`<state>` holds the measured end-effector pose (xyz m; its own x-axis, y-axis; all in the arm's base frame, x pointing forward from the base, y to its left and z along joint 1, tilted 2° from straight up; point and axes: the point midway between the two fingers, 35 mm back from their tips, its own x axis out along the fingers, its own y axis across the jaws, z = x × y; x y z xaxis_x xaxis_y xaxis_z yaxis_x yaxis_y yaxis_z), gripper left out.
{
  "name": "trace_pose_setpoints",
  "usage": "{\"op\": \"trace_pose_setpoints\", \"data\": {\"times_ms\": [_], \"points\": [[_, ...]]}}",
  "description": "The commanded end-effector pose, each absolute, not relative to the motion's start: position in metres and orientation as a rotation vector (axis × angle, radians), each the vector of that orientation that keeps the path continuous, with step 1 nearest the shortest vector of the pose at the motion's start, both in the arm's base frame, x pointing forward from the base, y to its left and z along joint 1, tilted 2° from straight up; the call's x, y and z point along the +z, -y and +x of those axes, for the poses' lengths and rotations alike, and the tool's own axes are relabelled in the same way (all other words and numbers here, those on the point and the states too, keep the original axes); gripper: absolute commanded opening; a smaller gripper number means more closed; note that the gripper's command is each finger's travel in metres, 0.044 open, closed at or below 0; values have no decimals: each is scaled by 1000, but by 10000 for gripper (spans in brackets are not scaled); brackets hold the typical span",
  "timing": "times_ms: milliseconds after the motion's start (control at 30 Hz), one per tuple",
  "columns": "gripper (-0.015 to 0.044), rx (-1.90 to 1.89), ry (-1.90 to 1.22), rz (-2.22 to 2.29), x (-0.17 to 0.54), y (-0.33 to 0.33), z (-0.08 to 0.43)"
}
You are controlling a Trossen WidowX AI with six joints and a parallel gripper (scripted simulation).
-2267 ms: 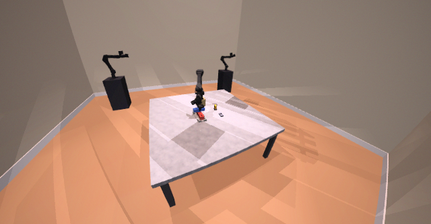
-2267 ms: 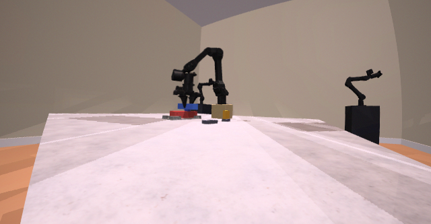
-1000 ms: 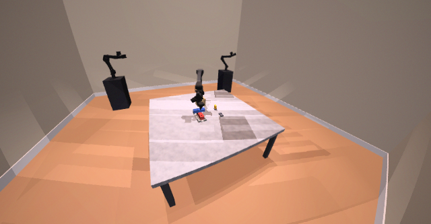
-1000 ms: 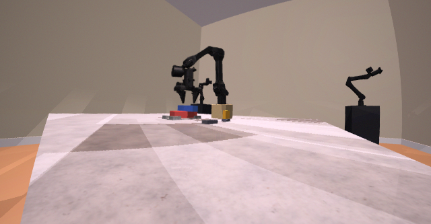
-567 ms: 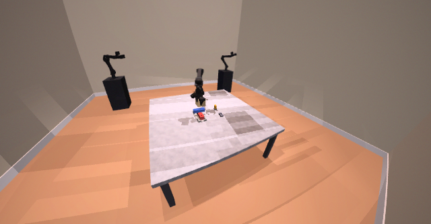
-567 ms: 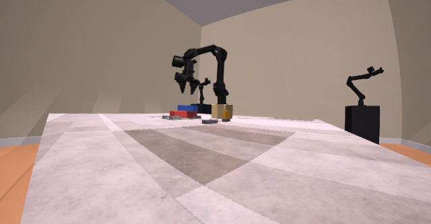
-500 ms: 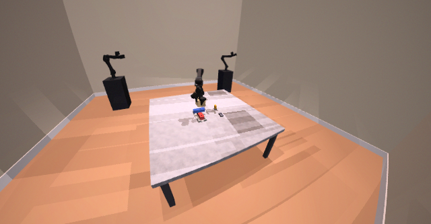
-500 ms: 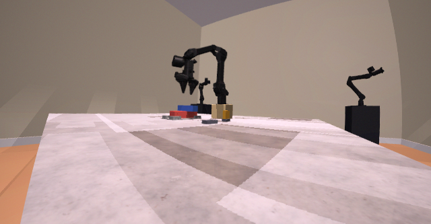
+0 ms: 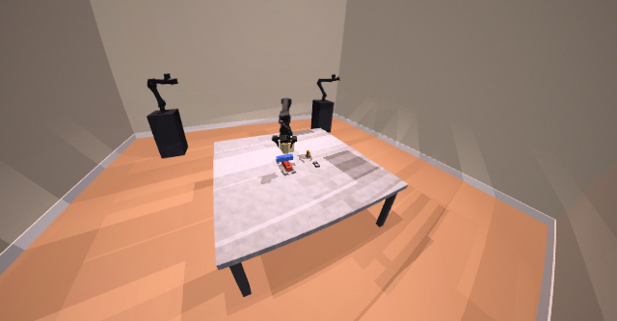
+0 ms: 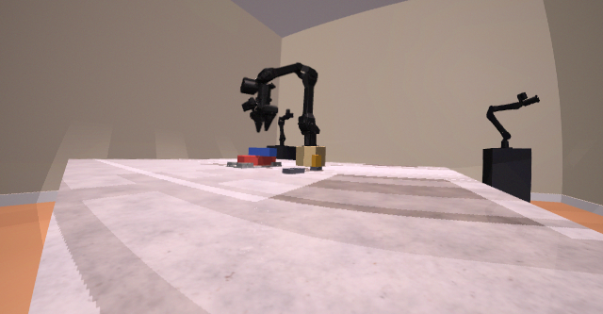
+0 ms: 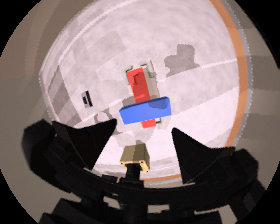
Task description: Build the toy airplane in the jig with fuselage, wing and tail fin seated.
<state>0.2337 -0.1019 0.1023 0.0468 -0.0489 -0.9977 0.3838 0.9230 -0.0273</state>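
Note:
The red fuselage [image 9: 287, 166] [image 10: 250, 160] [image 11: 137, 82] lies in the pale grey jig [image 10: 244, 165]. It looks level in the exterior view. The blue wing [image 9: 284, 158] [image 10: 262, 152] [image 11: 146, 111] lies crosswise on top of it and looks flat; its tab and socket are hidden beneath it. A dark socket shows at the fuselage's uncovered end in the wrist view. The yellow tail fin [image 9: 308, 153] [image 10: 316, 161] stands upright in a small dark holder, apart from the jig. My gripper [image 9: 285, 144] [image 10: 263, 130] [image 11: 144, 125] is open and empty, high above the wing.
A small dark block [image 9: 316, 164] [image 10: 293, 171] [image 11: 87, 99] lies on the table between the jig and one side. A tan block [image 10: 306, 156] [image 11: 136, 155] stands behind the wing. Two other arms stand on black pedestals beyond the table.

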Motion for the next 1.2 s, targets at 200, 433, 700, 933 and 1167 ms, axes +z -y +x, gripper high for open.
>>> {"op": "trace_pose_setpoints", "data": {"times_ms": [200, 433, 700, 933, 1167], "points": [[440, -79, -1524, 11, 101, 102, 234], [440, -73, -1524, 16, 99, 61, 243], [440, -65, -1528, 25, 95, -32, 238], [440, -61, -1530, 29, 91, -104, 206], [440, -60, -1531, 29, 88, -141, 175]]}}
